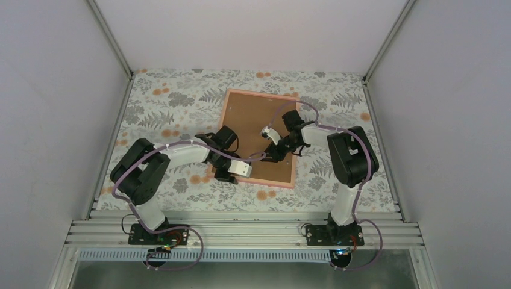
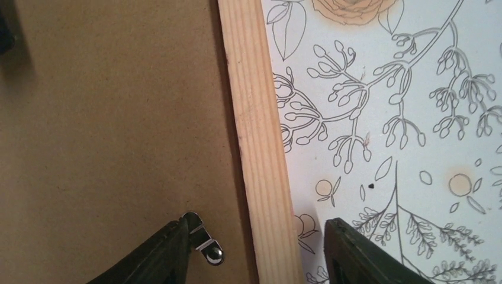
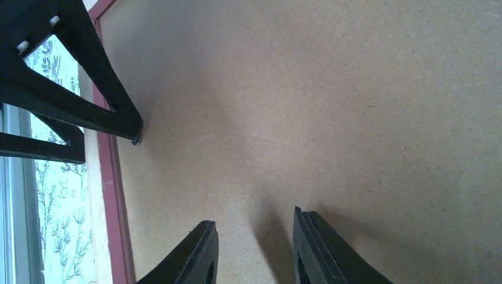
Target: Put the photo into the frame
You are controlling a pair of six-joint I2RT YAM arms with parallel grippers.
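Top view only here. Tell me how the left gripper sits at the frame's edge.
Observer: Left gripper straddles the frame: one finger over the backing, the other over the cloth.
Operator: Report any hardware there.
Observer: A small metal clip lies on the backing beside the inner finger.
Operator: Now the right gripper.
Observer: It is over bare backing, jaws slightly apart, nothing between them.

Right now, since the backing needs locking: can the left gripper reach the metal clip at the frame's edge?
Probably yes: the left gripper is open astride the frame, one finger at the metal clip, nothing between them.
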